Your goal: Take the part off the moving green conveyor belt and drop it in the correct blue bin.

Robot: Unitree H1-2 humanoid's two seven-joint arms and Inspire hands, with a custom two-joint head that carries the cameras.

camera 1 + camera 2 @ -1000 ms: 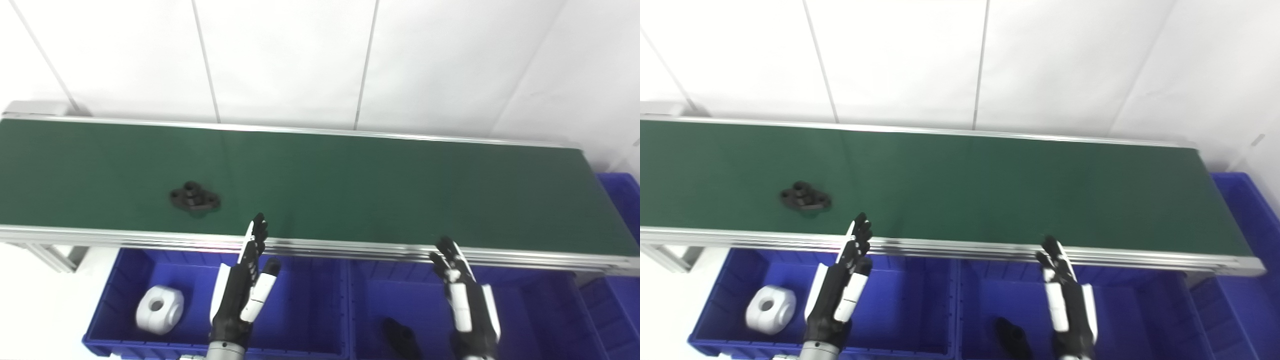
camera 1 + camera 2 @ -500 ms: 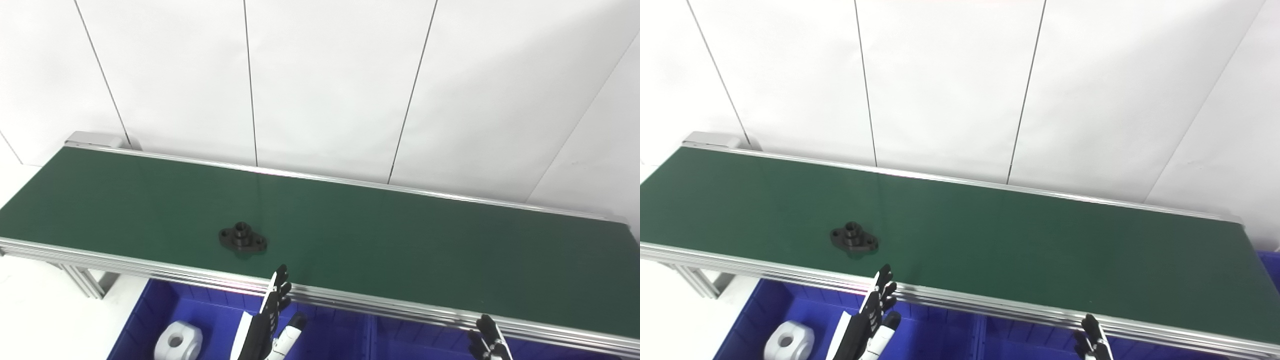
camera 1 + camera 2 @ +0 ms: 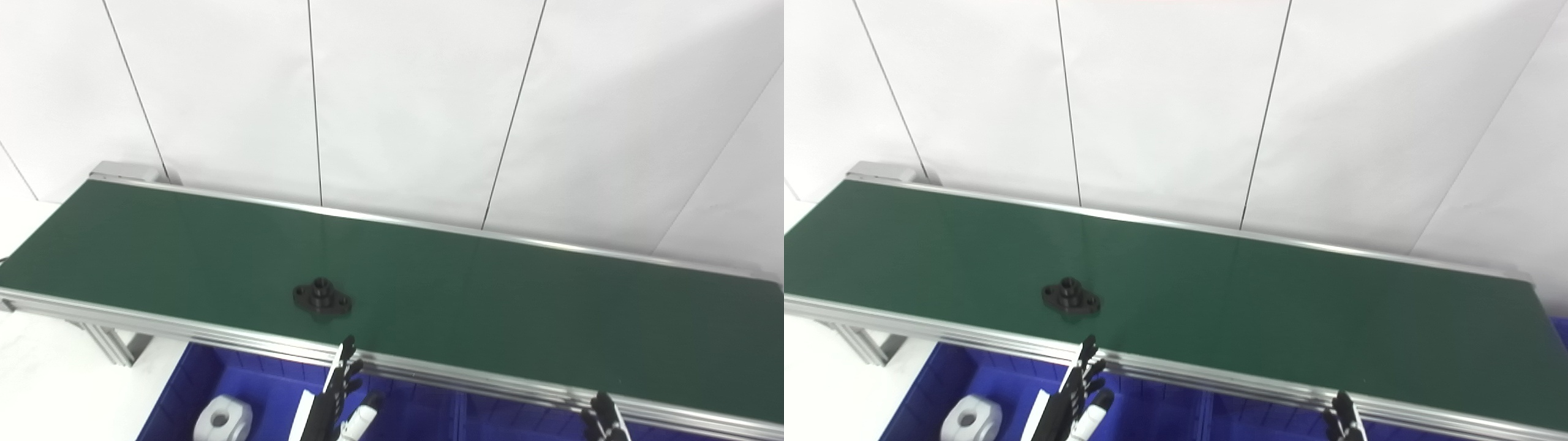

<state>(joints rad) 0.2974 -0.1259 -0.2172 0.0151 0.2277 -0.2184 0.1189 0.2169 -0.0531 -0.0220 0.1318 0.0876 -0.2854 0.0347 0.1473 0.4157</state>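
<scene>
A small black flanged part (image 3: pixel 322 298) with a raised hub lies on the green conveyor belt (image 3: pixel 490 294), near its front edge and left of centre. My left hand (image 3: pixel 335 398) reaches up from the bottom edge, fingers straight and apart, holding nothing, its tips over the belt's front rail and slightly right of the part. Only the fingertips of my right hand (image 3: pixel 603 416) show at the bottom right, spread and holding nothing. The left blue bin (image 3: pixel 196 380) sits below the belt.
A white block with a round hole (image 3: pixel 222 420) lies in the left blue bin. A second blue bin (image 3: pixel 1274 416) adjoins it on the right, mostly cut off. An aluminium rail (image 3: pixel 184 327) edges the belt. White wall panels stand behind.
The camera has tilted upward, so the bins and hands dropped toward the bottom edge. The black part has travelled right along the belt, closer to my left hand.
</scene>
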